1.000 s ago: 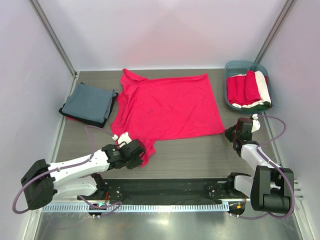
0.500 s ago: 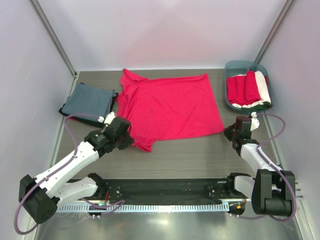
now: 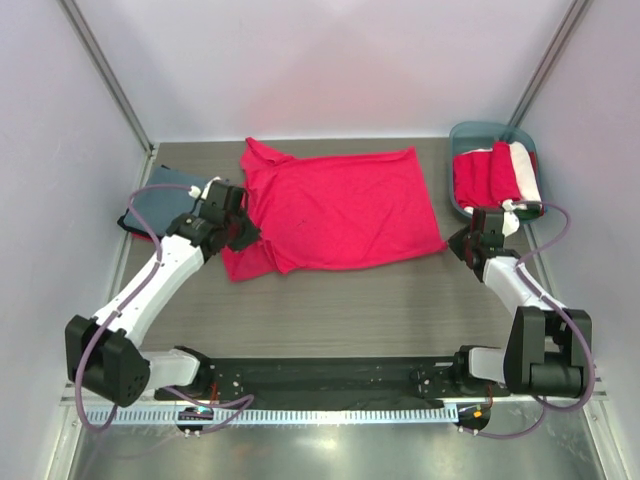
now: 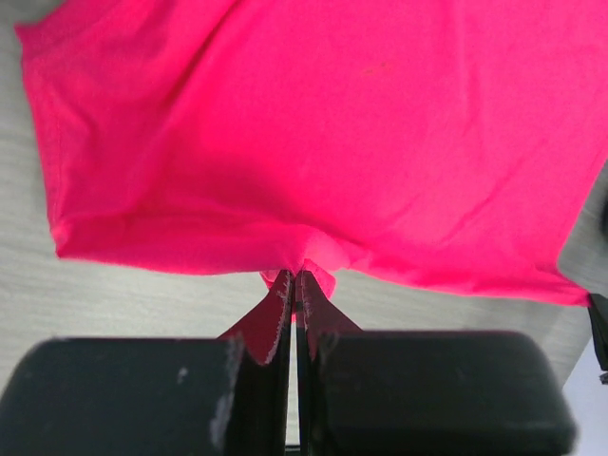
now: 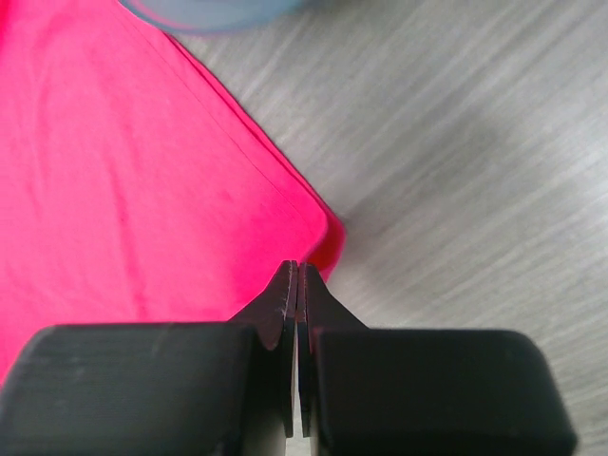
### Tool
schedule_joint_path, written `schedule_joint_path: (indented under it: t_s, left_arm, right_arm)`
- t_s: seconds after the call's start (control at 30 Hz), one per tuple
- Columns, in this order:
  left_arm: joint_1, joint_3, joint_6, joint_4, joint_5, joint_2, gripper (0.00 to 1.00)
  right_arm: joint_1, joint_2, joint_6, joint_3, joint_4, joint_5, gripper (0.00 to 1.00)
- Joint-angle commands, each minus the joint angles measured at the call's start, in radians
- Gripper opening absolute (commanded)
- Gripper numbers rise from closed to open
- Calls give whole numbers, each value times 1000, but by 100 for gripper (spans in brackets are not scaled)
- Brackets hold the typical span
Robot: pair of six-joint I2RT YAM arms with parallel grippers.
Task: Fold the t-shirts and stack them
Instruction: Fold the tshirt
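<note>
The crimson-red t-shirt (image 3: 340,205) lies spread across the middle of the table, its lower left part folded over onto itself. My left gripper (image 3: 240,235) is shut on a bunched bit of that shirt's edge, which shows at the fingertips in the left wrist view (image 4: 296,275), the red cloth (image 4: 332,123) hanging ahead. My right gripper (image 3: 460,245) is shut at the shirt's lower right corner; in the right wrist view (image 5: 297,268) the tips sit on the red hem (image 5: 123,171). A folded blue-grey t-shirt (image 3: 165,205) lies at the left.
A teal tub (image 3: 470,130) at the back right holds red and white shirts (image 3: 495,178); its rim shows in the right wrist view (image 5: 199,11). Walls stand on three sides. A black strip (image 3: 330,375) runs along the near edge between the arm bases.
My left gripper has moved away from me and to the left, carrying the shirt's lower left part over itself. My right gripper and the shirt's right corner have shifted slightly farther away.
</note>
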Motion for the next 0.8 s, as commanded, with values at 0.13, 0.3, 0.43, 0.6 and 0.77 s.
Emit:
schedule_joint_path:
  t_s: [0.13, 0.3, 0.43, 0.6, 0.77]
  left_arm:
    - [71, 188, 92, 57, 4, 81, 0]
    - [108, 265, 131, 62, 13, 175, 0]
    - [165, 305, 145, 79, 22, 223, 0]
    - [217, 331, 143, 129, 54, 258, 0]
    - [219, 403, 166, 128, 102, 364, 0]
  right_arm:
    - [21, 103, -13, 158, -33, 39, 1]
    - [38, 178, -7, 230, -37, 48, 1]
    - [56, 242, -1, 281, -42, 63, 1]
    - [58, 305, 1, 345, -46, 94, 1]
    - [58, 361, 1, 422, -60, 98, 1]
